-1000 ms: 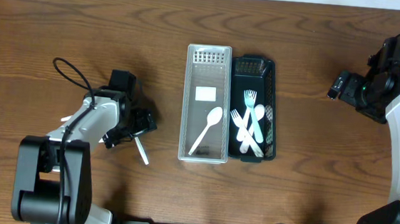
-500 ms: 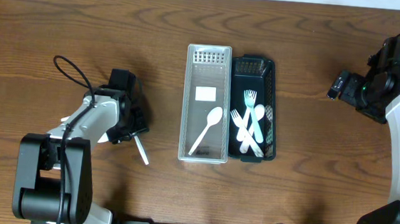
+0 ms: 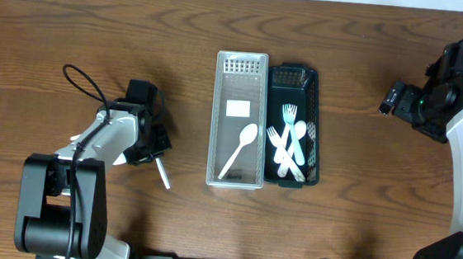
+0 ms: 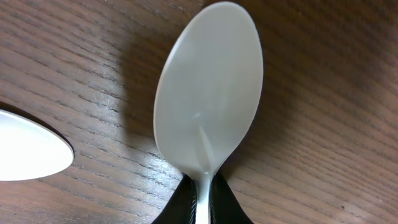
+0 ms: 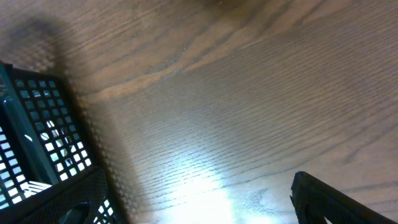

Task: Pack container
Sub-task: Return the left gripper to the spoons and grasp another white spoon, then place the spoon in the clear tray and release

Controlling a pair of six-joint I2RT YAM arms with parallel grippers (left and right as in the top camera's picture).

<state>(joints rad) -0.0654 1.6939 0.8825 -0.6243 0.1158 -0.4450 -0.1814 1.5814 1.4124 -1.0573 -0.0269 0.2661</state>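
Note:
My left gripper (image 3: 155, 149) is low on the table at the left, shut on the handle of a white plastic spoon (image 3: 162, 174). In the left wrist view the spoon's bowl (image 4: 208, 93) lies just ahead of the dark fingertips (image 4: 180, 208), which pinch its neck. The clear container (image 3: 242, 72) in the middle holds one white spoon (image 3: 239, 151). A dark mesh container (image 3: 298, 75) beside it holds white and teal forks and spoons (image 3: 290, 146). My right gripper (image 3: 398, 99) hovers open at the far right, nothing between its fingers (image 5: 326, 199).
A second white rounded utensil end (image 4: 28, 155) lies on the wood just left of the held spoon. The mesh container's corner (image 5: 31, 143) shows at the left of the right wrist view. A black cable (image 3: 82, 85) loops behind the left arm.
The left gripper went from open to shut on the spoon's handle, and the handle shifted slightly. The right arm has not moved.

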